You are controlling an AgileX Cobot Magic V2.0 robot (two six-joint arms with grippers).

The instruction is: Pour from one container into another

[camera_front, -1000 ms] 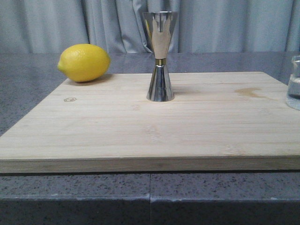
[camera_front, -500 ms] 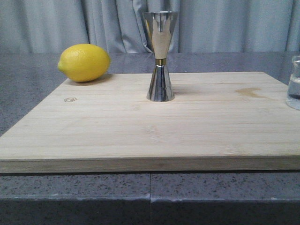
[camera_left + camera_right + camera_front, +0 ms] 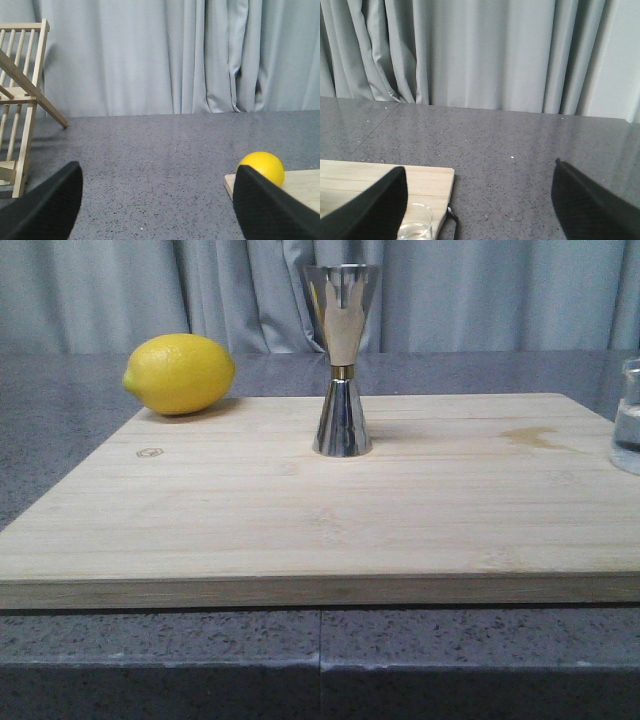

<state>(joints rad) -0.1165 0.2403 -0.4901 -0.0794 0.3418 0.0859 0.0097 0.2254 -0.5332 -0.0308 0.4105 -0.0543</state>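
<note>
The steel jigger (image 3: 341,360) stands upright at the back middle of the wooden board (image 3: 320,510). At the board's right side a clear glass beaker (image 3: 628,416) with clear liquid in it is cut off by the front view's edge. The right wrist view shows the beaker's rim (image 3: 418,223) on the board's corner, just beside one finger of my right gripper (image 3: 480,202). That gripper is open and holds nothing. My left gripper (image 3: 157,200) is also open, over bare counter left of the board. Neither gripper shows in the front view.
A yellow lemon (image 3: 180,373) rests at the board's back left corner, also in the left wrist view as the lemon (image 3: 262,167). A slatted wooden rack (image 3: 20,100) stands on the counter further left. A thin black cord (image 3: 452,218) lies by the board's right edge. Grey curtains hang behind.
</note>
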